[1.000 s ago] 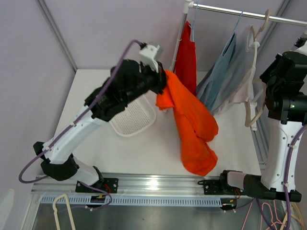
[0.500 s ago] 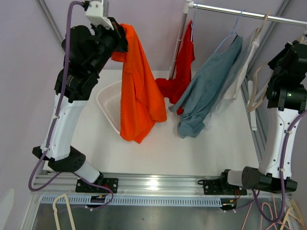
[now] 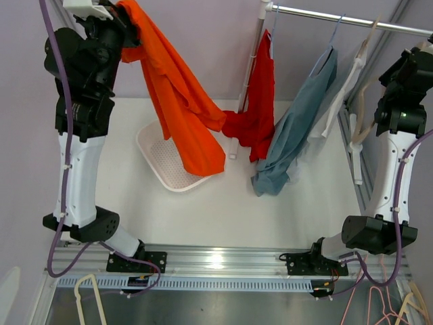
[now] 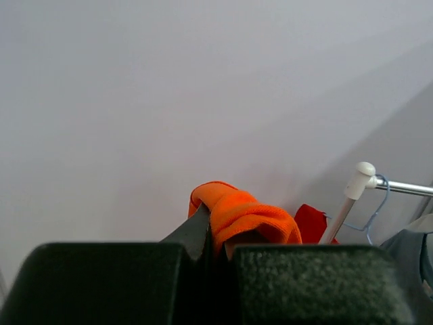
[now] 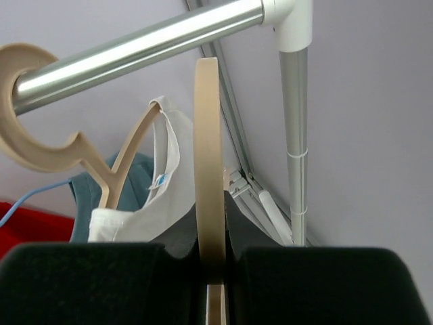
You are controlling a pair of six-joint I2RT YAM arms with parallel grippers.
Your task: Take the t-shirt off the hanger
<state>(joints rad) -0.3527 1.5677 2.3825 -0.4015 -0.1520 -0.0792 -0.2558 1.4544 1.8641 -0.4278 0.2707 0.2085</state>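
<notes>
The orange t-shirt [image 3: 183,115] hangs free from my left gripper [image 3: 124,24], which is raised high at the back left and shut on a bunch of its fabric. In the left wrist view, the orange t-shirt [image 4: 247,213] bulges out from between the shut fingers of the left gripper [image 4: 218,237]. My right gripper [image 5: 215,257] is shut on the bare beige hanger [image 5: 208,169], just below the rail [image 5: 135,47]. From above, that hanger [image 3: 359,128] dangles beside the right gripper [image 3: 414,64] at the far right.
A red garment [image 3: 260,101], a blue-grey one [image 3: 298,128] and a white one [image 3: 342,95] hang on the rail [image 3: 338,18]. A white basket [image 3: 159,162] lies under the orange cloth. Loose hangers [image 3: 88,298] lie below the table's front edge.
My left arm has swung up and to the left, carrying the orange t-shirt from mid-table to above the basket. The right arm has moved with the hanger towards the rail.
</notes>
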